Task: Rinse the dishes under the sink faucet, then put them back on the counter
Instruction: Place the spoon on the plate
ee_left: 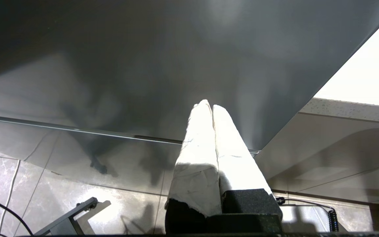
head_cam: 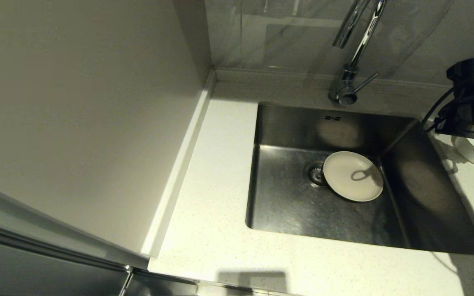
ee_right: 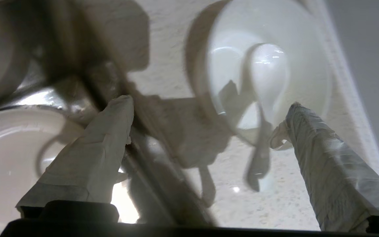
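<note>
I see my left gripper (ee_left: 212,107) with its two white wrapped fingers (ee_left: 196,154) pressed together. It points at a dark flat panel (ee_left: 150,65). Below it is a shiny tiled floor (ee_left: 61,191). A speckled counter edge (ee_left: 350,110) shows beside the panel.

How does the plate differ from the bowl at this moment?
The plate lies inside the sink, beside the drain; the bowl stands on the counter, to the sink's right. The plate is wide, shallow and empty; the bowl is deeper and holds a spoon. Both are round and pale.
</note>
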